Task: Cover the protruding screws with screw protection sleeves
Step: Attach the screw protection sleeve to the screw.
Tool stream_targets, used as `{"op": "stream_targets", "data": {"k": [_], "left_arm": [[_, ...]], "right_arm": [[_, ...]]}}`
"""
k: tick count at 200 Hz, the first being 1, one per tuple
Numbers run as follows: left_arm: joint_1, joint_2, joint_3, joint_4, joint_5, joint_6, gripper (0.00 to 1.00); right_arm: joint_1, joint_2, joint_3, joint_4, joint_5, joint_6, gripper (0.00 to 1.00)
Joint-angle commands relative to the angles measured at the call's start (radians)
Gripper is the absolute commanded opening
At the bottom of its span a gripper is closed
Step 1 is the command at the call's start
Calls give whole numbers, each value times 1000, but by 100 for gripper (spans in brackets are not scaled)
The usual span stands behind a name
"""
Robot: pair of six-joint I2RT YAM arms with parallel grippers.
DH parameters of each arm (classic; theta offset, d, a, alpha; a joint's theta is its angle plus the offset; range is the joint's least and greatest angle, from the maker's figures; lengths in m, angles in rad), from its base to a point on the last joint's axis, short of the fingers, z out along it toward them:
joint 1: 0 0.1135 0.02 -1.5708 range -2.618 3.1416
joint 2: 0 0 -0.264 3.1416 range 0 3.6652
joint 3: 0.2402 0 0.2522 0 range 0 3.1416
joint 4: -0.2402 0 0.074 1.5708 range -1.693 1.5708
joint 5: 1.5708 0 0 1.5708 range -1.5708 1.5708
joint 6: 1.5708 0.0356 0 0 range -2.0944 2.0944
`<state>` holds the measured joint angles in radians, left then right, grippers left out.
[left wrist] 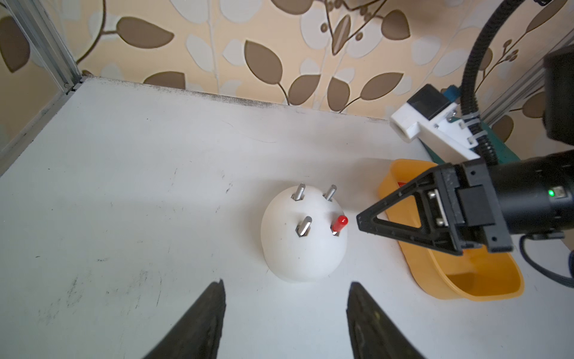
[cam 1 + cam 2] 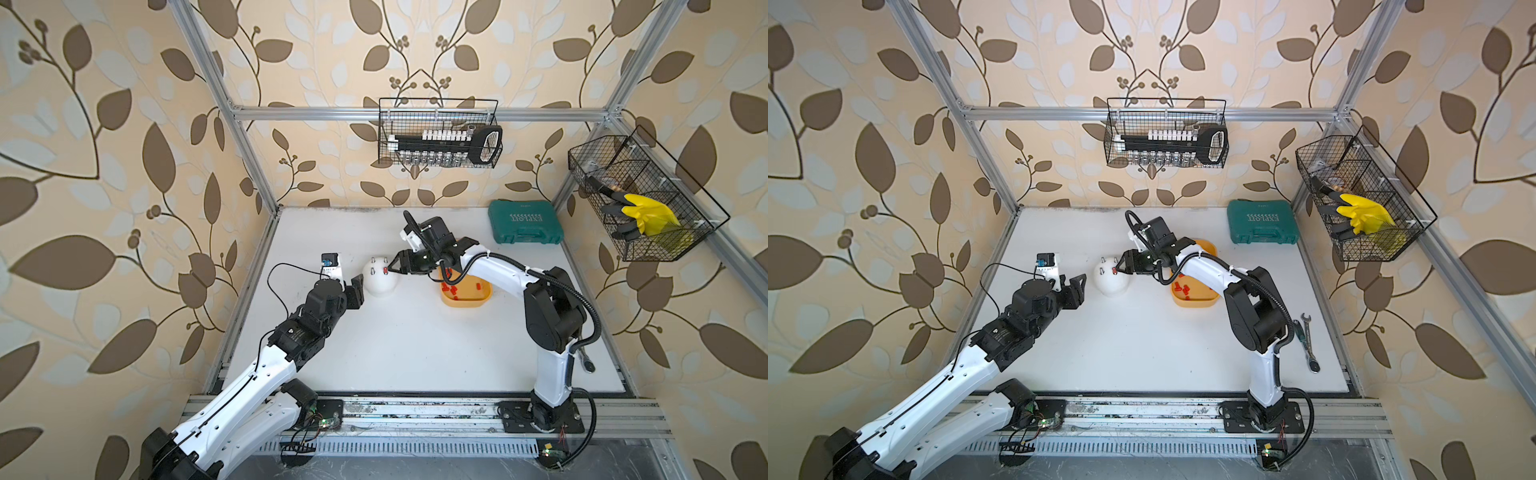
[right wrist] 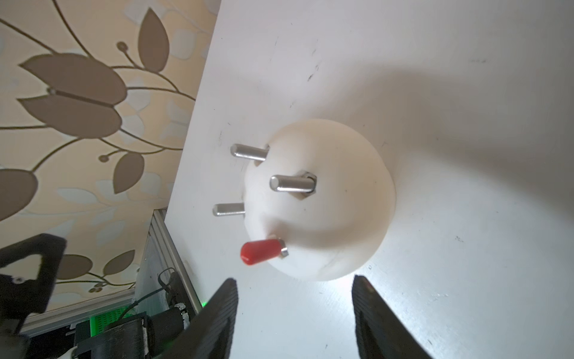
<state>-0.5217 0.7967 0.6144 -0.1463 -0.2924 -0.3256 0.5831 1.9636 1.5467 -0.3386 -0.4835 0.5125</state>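
left tool point(image 1: 286, 283) wide, empty; right tool point(image 3: 294, 278) wide, empty | sleeve point(image 3: 260, 251) caps one screw point(image 3: 283, 248); three bare

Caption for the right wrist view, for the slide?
Open right hand facing white dome: red sleeve caps one of four screws.

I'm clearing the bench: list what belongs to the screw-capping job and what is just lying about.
For the job: white dome, three bare screws, one fitted red cap, loose red caps, orange tray.
Lying about: green case, wrenches, wire baskets.
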Motion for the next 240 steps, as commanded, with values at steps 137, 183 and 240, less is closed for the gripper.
{"op": "stream_targets", "data": {"k": [137, 183, 240], "left_arm": [[12, 25, -10, 79, -2, 0, 66], [12, 138, 85, 197, 72, 60, 67], [-85, 542, 481, 90, 340, 152, 66]], "right_arm": [[7, 64, 60, -66, 51, -16, 60], [-23, -130, 28, -38, 168, -95, 60], [-285, -177, -92, -211, 296, -114, 32]]}}
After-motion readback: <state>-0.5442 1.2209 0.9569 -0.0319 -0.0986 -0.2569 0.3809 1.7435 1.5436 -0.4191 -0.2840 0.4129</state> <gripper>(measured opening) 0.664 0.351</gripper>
